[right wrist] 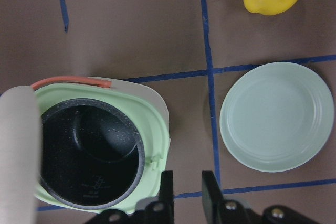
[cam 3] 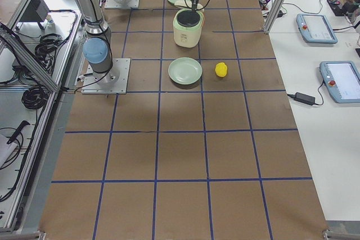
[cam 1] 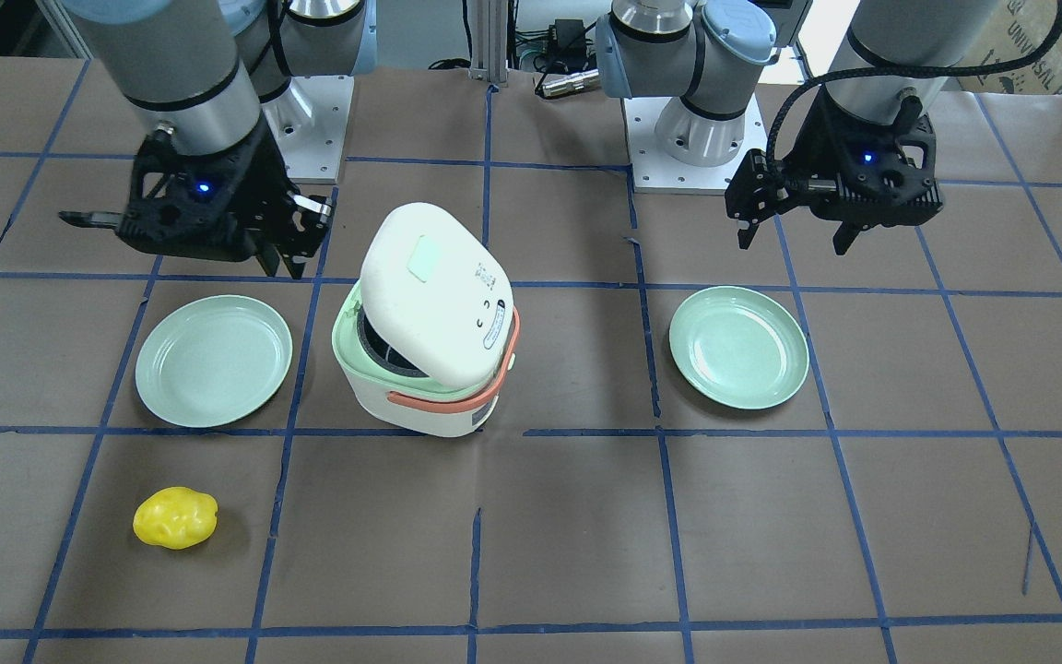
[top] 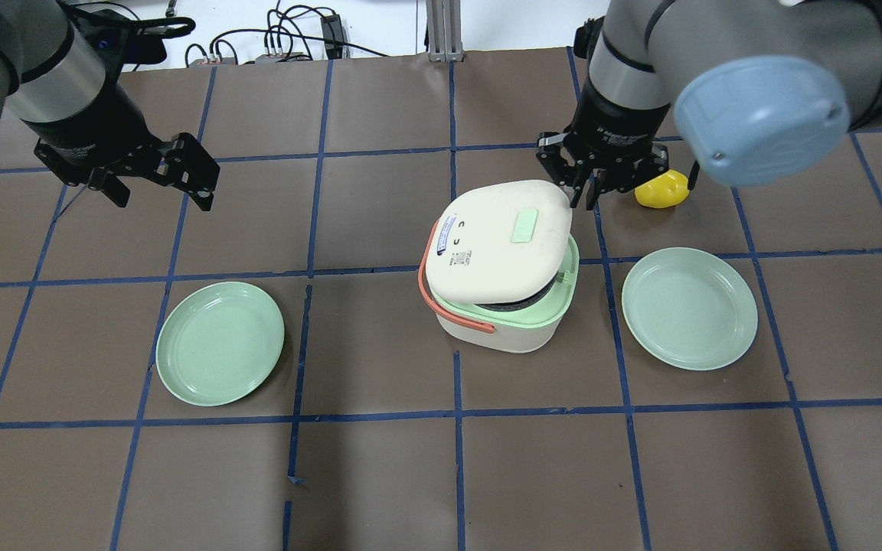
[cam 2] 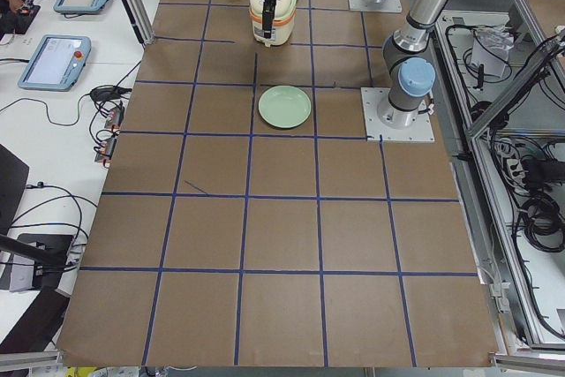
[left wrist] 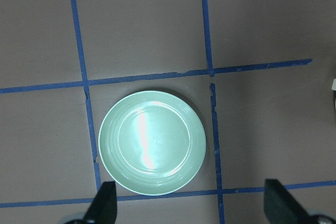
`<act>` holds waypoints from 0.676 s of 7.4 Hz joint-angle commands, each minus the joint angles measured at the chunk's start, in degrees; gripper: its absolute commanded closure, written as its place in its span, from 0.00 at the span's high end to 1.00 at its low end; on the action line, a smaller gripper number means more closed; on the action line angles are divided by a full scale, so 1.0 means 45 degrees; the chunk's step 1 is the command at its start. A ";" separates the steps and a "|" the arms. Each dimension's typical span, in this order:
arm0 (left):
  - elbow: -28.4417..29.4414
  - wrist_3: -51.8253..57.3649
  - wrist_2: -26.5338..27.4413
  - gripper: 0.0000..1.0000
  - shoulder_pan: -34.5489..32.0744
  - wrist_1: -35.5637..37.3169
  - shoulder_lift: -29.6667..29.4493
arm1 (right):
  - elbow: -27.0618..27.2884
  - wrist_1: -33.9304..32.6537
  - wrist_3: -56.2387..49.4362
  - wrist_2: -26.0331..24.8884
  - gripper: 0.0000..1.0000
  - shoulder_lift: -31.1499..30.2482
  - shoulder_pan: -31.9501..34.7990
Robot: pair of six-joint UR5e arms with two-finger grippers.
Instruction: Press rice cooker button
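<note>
While the right jaws hang almost pressed together, the rice cooker [top: 502,333], its lid [top: 487,252] raised, stands just beside them. The left jaws are spread wide over a green plate [left wrist: 152,142].

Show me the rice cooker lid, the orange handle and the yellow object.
rice cooker lid [top: 491,249], overhead view, centre of its white top.
orange handle [cam 1: 430,399], front-facing view, its front stretch.
yellow object [cam 1: 175,517], front-facing view, its middle.

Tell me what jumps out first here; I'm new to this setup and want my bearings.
The white rice cooker with mint-green rim and orange handle stands mid-table, lid tilted open, the right gripper close beside it. Flanking it lie the pale green round left plate and right plate; a lumpy yellow object sits beyond the right plate.
</note>
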 commanded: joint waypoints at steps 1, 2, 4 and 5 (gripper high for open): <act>0.0000 0.0000 0.0011 1.00 0.0019 0.0000 -0.0001 | -0.0879 0.1778 -0.2091 -0.0192 0.50 -0.0306 -0.1131; 0.0000 0.0000 0.0011 1.00 0.0000 0.0000 -0.0001 | -0.0860 0.1824 -0.3803 -0.0115 0.80 -0.0560 -0.1658; 0.0000 0.0000 0.0011 1.00 0.0000 0.0000 -0.0001 | -0.1015 0.1630 -0.3357 0.0081 0.96 -0.0448 -0.1663; 0.0000 0.0000 0.0011 1.00 0.0000 0.0000 -0.0001 | -0.1074 0.1688 -0.2985 -0.0073 0.98 -0.0349 -0.1644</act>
